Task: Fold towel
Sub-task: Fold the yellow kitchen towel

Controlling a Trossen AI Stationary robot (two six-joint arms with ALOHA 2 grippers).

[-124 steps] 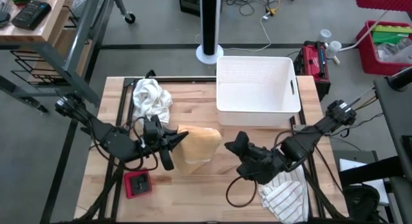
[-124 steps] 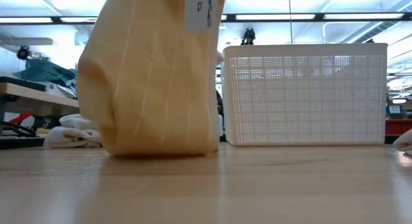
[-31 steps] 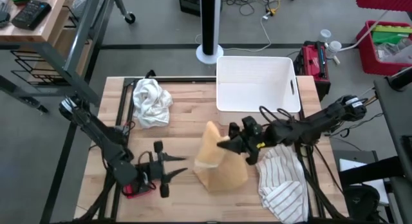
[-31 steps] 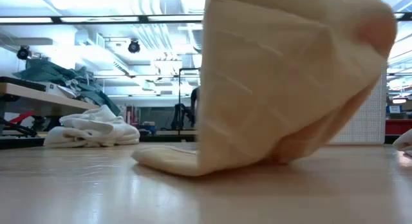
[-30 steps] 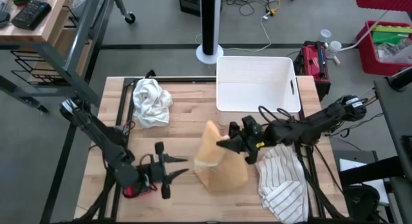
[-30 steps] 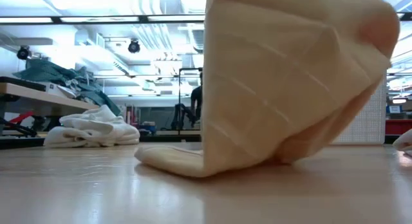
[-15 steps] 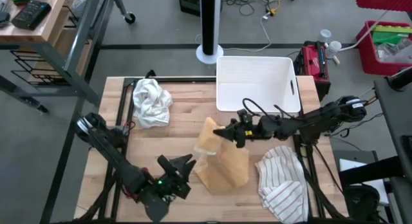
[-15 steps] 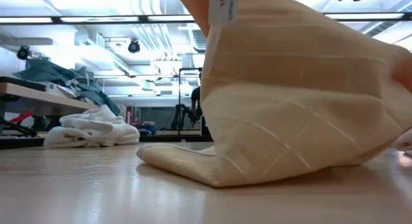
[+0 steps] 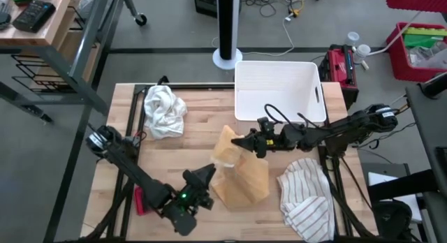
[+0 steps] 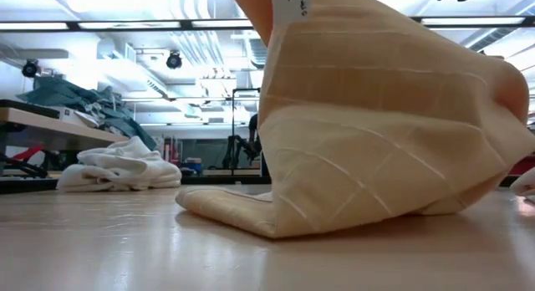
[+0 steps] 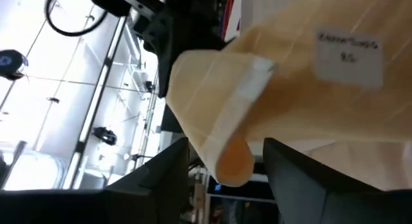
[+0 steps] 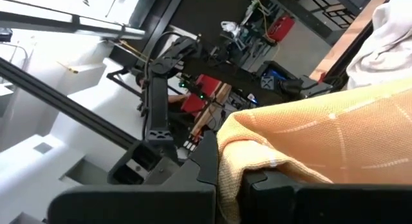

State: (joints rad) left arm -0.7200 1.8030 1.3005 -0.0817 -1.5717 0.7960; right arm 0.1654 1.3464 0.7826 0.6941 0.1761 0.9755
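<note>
One wooden table (image 9: 126, 201), bright ceiling lights (image 10: 75, 25)

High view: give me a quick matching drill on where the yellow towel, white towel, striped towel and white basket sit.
Things:
1. yellow towel
2. white towel
3. striped towel
4. white basket

Places:
A. far edge, right of centre
B. near right corner
C. far left
D. table centre, one corner lifted by the right gripper

Pairs: 1-D, 2-C, 3-B, 4-A
</note>
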